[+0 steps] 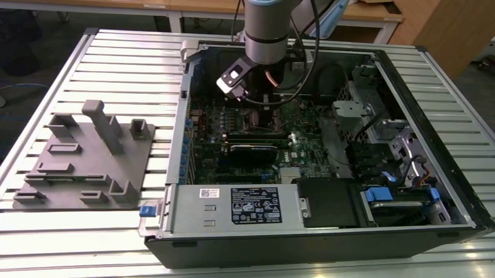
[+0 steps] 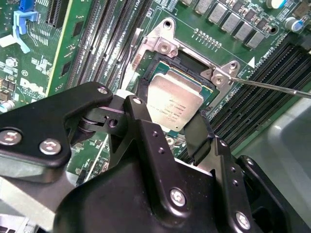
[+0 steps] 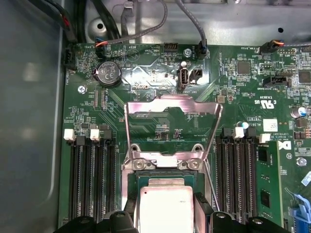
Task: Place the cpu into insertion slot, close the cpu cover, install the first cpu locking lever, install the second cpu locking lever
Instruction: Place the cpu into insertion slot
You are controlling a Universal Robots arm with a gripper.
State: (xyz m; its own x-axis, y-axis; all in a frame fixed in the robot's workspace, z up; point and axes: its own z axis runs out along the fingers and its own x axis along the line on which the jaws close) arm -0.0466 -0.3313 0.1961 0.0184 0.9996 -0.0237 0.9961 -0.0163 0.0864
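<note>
The cpu (image 2: 175,104) lies over the insertion slot (image 2: 189,60). The claw (image 2: 165,114) is clamped on it, with one black finger against each of two opposite edges. Whether the chip is fully seated I cannot tell. So the first step is in hand: the cpu cover (image 3: 172,103) stands raised on its hinge, and a thin locking lever (image 2: 272,86) is swung out clear of the socket. To my eye, the move from here calls for a level, square seat and then a release that does not drag the chip.

Reading the exterior view from its left, a grey fixture block (image 1: 85,153) sits on the slatted desk (image 1: 93,52) at nine o'clock of the open computer case (image 1: 309,246). The arm (image 1: 267,29) reaches into the case at about twelve o'clock. That view gives the whole layout. The first wrist view adds the cover's open window against the green board. The second wrist view adds the lever and the fingers' hold on the chip.
</note>
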